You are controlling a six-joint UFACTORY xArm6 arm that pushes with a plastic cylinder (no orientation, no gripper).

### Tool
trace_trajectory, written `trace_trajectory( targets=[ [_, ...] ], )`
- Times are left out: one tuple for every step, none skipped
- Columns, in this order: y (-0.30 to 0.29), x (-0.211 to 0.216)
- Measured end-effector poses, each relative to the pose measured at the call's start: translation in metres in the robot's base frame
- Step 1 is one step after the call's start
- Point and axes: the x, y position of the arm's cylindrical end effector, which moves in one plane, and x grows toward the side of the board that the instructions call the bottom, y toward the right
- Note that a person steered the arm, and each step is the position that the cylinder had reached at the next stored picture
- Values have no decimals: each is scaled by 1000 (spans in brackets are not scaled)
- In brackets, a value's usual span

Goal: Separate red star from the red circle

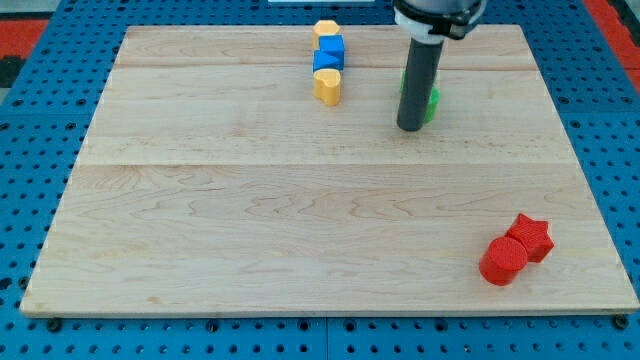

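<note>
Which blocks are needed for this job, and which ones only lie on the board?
Needed: red star, red circle, touching each other; my tip, far from both.
Only lying there: two yellow blocks, two blue blocks, green block behind the rod.

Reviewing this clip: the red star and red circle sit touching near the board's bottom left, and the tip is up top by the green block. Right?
Not quite. The red star and red circle do touch, but near the board's bottom right, not bottom left, as the camera view shows. My tip is indeed up top by the green block.
</note>
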Motion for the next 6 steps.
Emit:
trace_trajectory(
  targets=[
    [77,39],
    [143,100],
    [134,154],
    [116,201],
    [95,163],
    [94,121]
  ],
)
